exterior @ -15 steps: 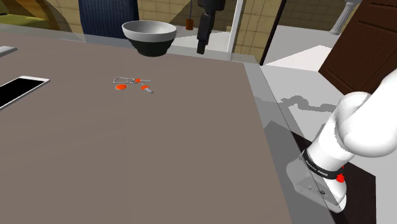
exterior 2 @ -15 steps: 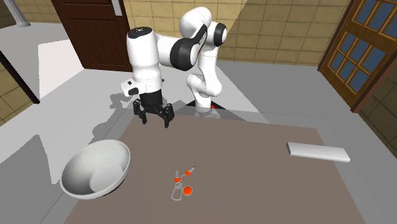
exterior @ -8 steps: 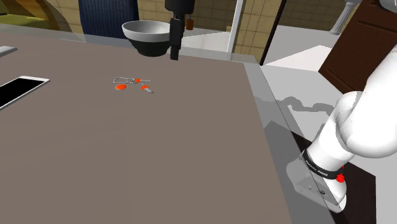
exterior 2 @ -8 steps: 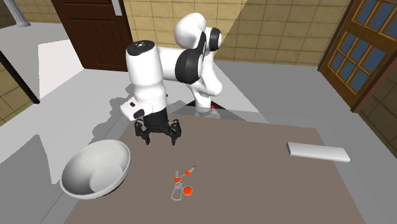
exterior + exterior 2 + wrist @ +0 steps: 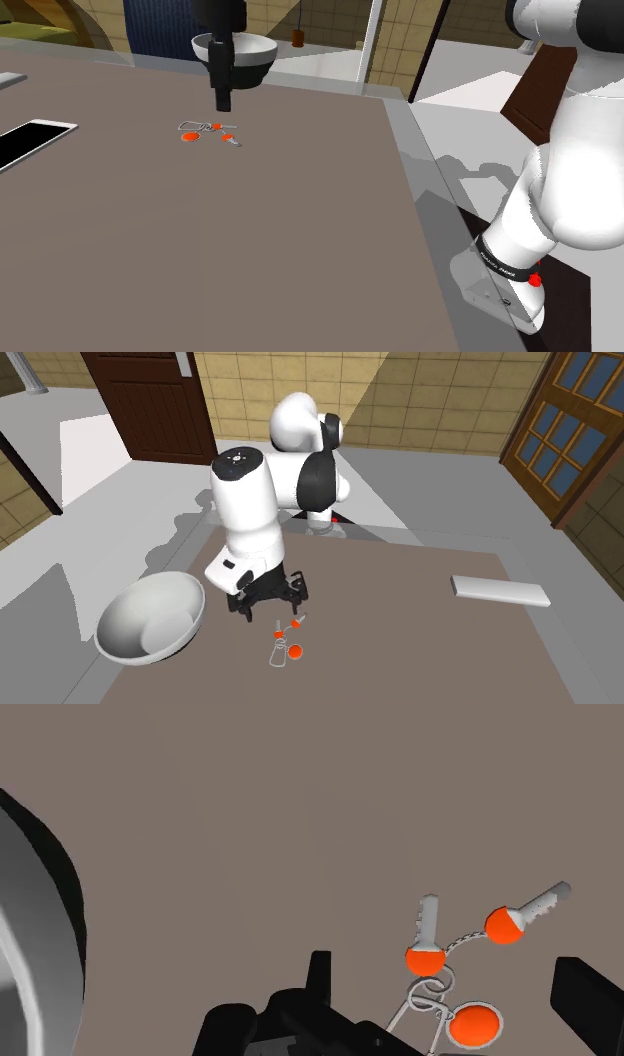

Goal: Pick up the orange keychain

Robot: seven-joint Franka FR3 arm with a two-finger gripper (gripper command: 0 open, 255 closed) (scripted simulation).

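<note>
Hovering gripper (image 5: 224, 103) over the orange keychain (image 5: 208, 131), fingers spread apart and clasping nothing.
Bare brown table (image 5: 260, 250) runs wide from its near edge. The keychain lies toward the shoulder view's far edge, well apart from a phone (image 5: 30, 141) at the left edge. Just beyond it, a bowl (image 5: 250, 52) sits at the far edge.

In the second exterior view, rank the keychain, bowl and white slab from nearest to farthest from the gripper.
1. The keychain, right by the gripper.
2. The bowl, at that view's left.
3. The white slab, far off at that view's right.
</note>
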